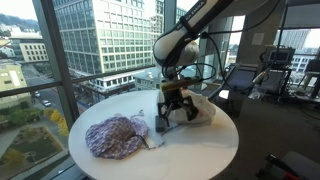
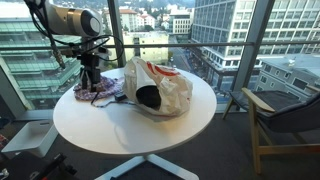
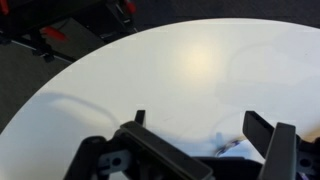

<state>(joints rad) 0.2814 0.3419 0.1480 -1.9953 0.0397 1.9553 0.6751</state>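
The pincer [image 1: 172, 110] is seen with its jaws spread wide and nothing clamped between them, held low over the round white counter [image 1: 205, 150]. Just beside the pincer a crumpled purple patterned cloth [image 1: 115, 137] is laid. On the pincer's opposite side, close by, a white plastic bag [image 2: 160, 90] is slumped with its dark mouth gaping. Red print is carried on the bag, but no word of it can be read. In the wrist view, bare counter is shown ahead of the fingers [image 3: 260, 130].
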